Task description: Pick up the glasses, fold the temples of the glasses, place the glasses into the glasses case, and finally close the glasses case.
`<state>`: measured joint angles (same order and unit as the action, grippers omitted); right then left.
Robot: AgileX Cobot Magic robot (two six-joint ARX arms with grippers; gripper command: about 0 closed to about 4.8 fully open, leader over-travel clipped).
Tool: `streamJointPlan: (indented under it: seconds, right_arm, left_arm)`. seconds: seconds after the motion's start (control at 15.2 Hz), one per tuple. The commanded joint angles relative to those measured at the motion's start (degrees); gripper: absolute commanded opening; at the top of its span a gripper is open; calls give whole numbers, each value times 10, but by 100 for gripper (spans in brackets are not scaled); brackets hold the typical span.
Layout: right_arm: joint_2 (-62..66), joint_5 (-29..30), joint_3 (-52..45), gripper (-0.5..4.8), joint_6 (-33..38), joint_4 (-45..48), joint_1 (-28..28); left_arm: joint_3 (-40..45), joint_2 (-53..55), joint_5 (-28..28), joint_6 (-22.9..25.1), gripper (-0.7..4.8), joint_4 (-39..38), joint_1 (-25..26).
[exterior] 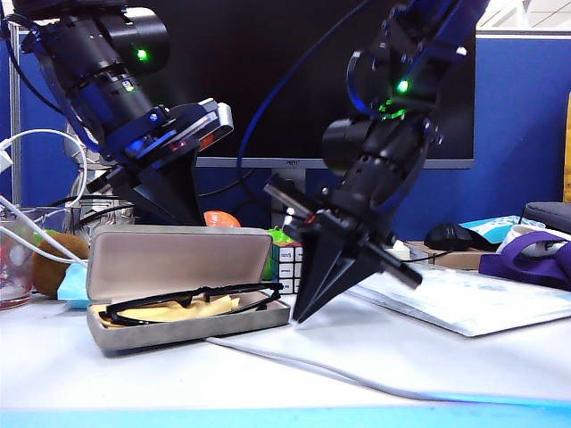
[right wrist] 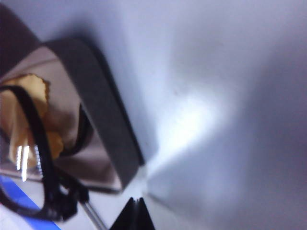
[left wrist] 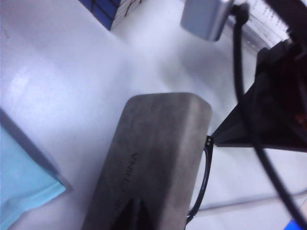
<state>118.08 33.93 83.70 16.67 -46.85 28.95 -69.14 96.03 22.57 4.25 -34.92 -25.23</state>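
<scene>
White bench (exterior: 268, 374) up front, a dark monitor (exterior: 268, 80) and blue partition behind, and the glasses case (exterior: 183, 290) sits open on the left half of the exterior view, lid standing upright at the back. Inside the tray lie the glasses (exterior: 192, 301), black frame stretched across the yellow cloth (exterior: 187, 310), one end of the frame poking just over the case's right rim.

Right claw (exterior: 299, 316) is down low, its black fingers pressed together into a sharp wedge with nothing between them, tip just beside the case's right end and close to the bench. The right wrist view confirms it: the clenched right claw (right wrist: 135, 213) points at bare bench right next to the grey case wall (right wrist: 103, 120), with the glasses (right wrist: 33, 139) and yellow cloth (right wrist: 21, 120) visible inside the beige lining.

Left claw is behind the case, only its tip hidden by the lid in the exterior view. From the left wrist view the left claw (left wrist: 130, 215) shows clenched too, empty, its dark tip at the grey back of the lid (left wrist: 153, 158), though contact can't be judged. A sliver of the glasses (left wrist: 204, 177) peeks past the lid's edge, and the right claw (left wrist: 240, 132) points toward that same corner. Light blue packet (left wrist: 24, 187) lies off to the side.
</scene>
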Motion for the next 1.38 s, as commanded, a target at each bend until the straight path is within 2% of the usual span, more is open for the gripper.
streamJointPlan:
  seconds: [0.07, 0.72, 0.92, 1.38]
  right_arm:
    - [5, 8, 1, -1, 16, 27, 2]
    - [5, 23, 1, -1, 60, 82, 3]
    - [5, 22, 1, -1, 61, 85, 4]
    - [5, 22, 1, -1, 73, 105, 4]
  left_arm:
    - [4, 0, 10, 3, -7, -23, -1]
    - [4, 19, 12, 17, -7, -36, -2]
    - [4, 32, 34, 24, -7, -38, -3]
    - [3, 38, 36, 28, -6, -31, -23]
